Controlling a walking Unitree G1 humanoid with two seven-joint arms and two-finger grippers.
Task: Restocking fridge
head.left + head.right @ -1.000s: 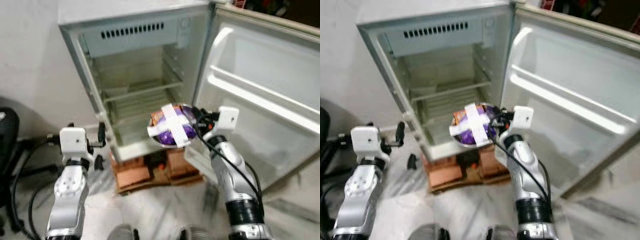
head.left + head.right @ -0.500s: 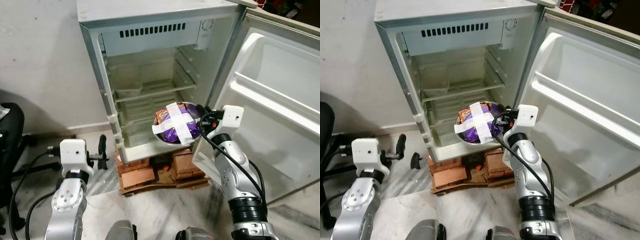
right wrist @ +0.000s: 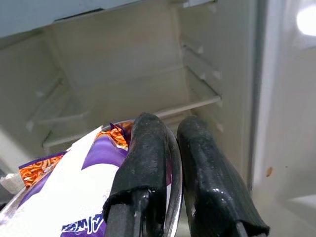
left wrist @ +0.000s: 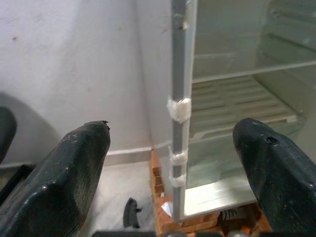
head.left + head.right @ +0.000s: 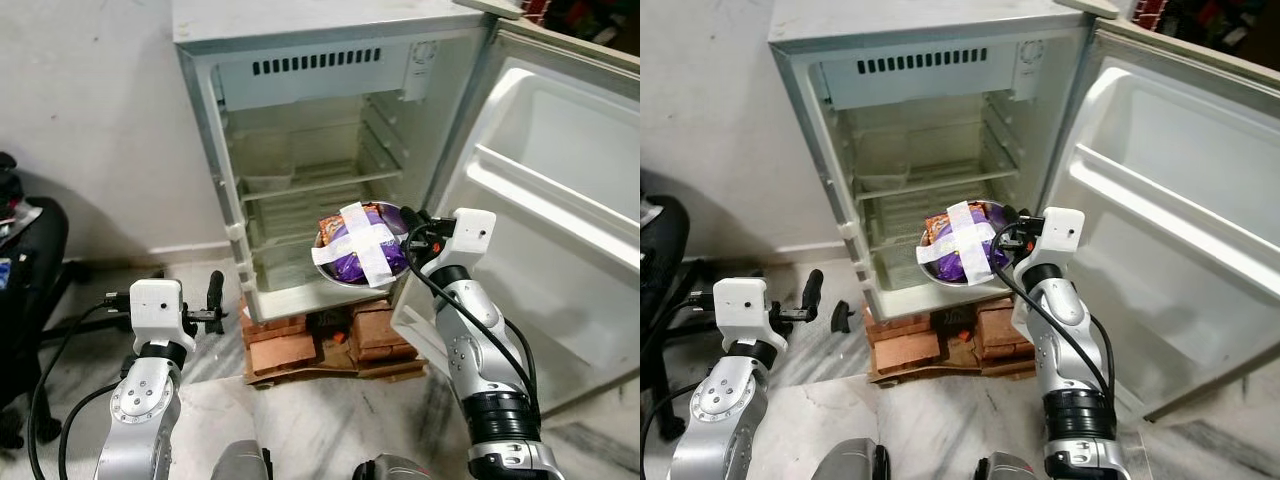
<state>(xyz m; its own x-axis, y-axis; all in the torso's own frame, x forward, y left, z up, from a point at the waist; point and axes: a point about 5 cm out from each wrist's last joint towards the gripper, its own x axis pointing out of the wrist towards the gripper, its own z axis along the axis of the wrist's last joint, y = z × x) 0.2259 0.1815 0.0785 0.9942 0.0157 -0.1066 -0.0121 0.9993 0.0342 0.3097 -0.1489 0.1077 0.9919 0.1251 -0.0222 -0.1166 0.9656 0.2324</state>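
A small white fridge (image 5: pixel 300 30) stands open, its door (image 5: pixel 560 180) swung out to the right. My right gripper (image 5: pixel 408 222) is shut on the rim of a steel bowl (image 5: pixel 362 246). The bowl holds a purple and orange snack packet (image 3: pixel 64 197) taped down with a white cross. It hangs level in front of the lower shelves (image 5: pixel 320 180), just outside the fridge's opening. My left gripper (image 5: pixel 212 300) is open and low, left of the fridge's bottom corner, holding nothing. Between its two fingers (image 4: pixel 64 182) I see the fridge's left edge (image 4: pixel 178 108).
The fridge rests on bricks and cardboard (image 5: pixel 300 345) on a marble floor. A black chair with cables (image 5: pixel 30 270) stands at the left by the white wall. The fridge's shelves and its door racks (image 5: pixel 540 200) hold nothing.
The camera has shifted, so the fridge sits further right and nearer in view. The bowl stays in my right gripper, now closer to the fridge's opening. My left gripper remains open.
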